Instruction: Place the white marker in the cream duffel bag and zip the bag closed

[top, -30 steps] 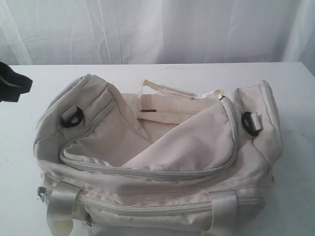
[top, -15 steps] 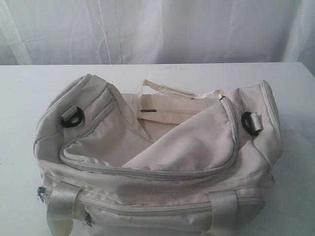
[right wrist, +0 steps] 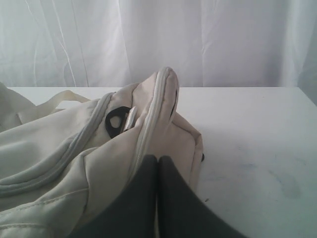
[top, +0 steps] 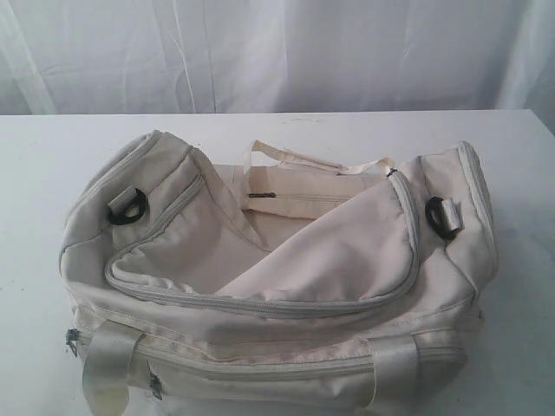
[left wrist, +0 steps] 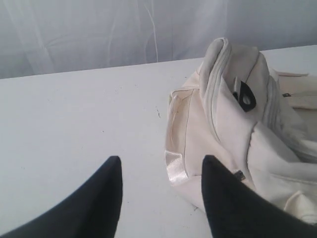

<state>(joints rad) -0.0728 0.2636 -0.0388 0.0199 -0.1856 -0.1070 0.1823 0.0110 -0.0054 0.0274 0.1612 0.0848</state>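
The cream duffel bag (top: 277,277) fills the middle of the exterior view, its curved top flap (top: 347,251) folded partly over the opening, grey zipper undone. The white marker is out of view in every frame. My left gripper (left wrist: 161,163) is open above the bare table beside the bag's left end (left wrist: 223,124), nothing between its dark fingers (left wrist: 106,193). My right gripper (right wrist: 158,159) is shut with nothing in it, hovering close to the bag's right end (right wrist: 158,114). Neither gripper appears in the exterior view.
The white table (top: 286,130) carries the bag, with a white curtain (top: 277,52) behind it. Black strap rings sit at both bag ends (top: 127,208) (top: 440,217). Webbing handles (top: 108,368) hang over the bag's near side.
A dark part of the left arm at the exterior view's left edge a second ago has gone out of the frame. The bag has not moved.
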